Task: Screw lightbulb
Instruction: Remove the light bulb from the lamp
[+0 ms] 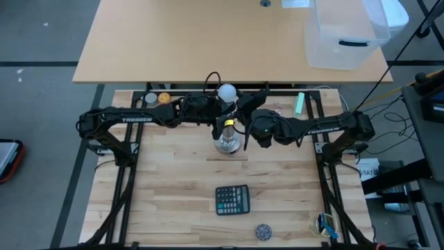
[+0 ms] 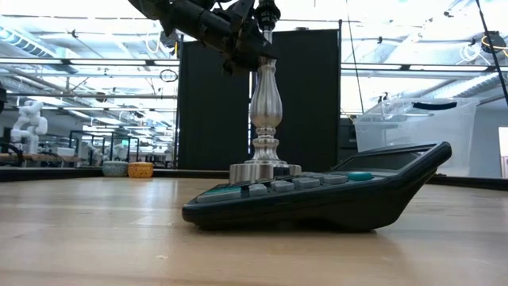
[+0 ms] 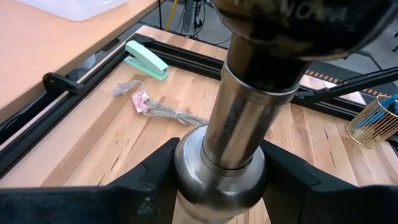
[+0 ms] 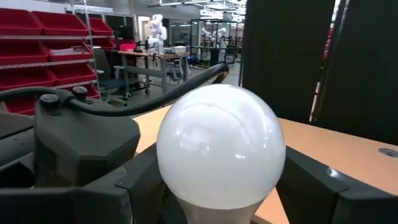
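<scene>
The silver stand [image 1: 227,142] stands upright on its round base mid-table, and shows in the low view [image 2: 264,119]. The frosted white lightbulb [image 1: 227,91] sits above the stand's top; its screw base is hidden. My left gripper [image 1: 216,114] comes from the table's left and is shut on the stand's stem [image 3: 239,143]. My right gripper [image 1: 238,104] comes from the right and is shut on the lightbulb [image 4: 221,146]. The bulb is out of the low view. My left gripper pinches the stand's upper stem at its rounded bulge [image 3: 217,183], one finger [image 3: 146,180] on each side. The fingers come slanting down from the table's left, across the stem. The stand stays upright with its base on the table. My right gripper pinches the lightbulb's globe at its lower half [image 4: 214,193], one finger [image 4: 311,180] on each side. The bulb stands with its globe up, high above the table. Whether its base sits in the socket is hidden.
A dark calculator [image 1: 232,200] lies nearer the front edge, a small dark round thing [image 1: 263,231] and a gold wire cup [image 1: 320,223] to its right. An orange pot [image 1: 164,98], a green stapler [image 1: 299,103] and a wire bundle [image 3: 155,106] lie at the back.
</scene>
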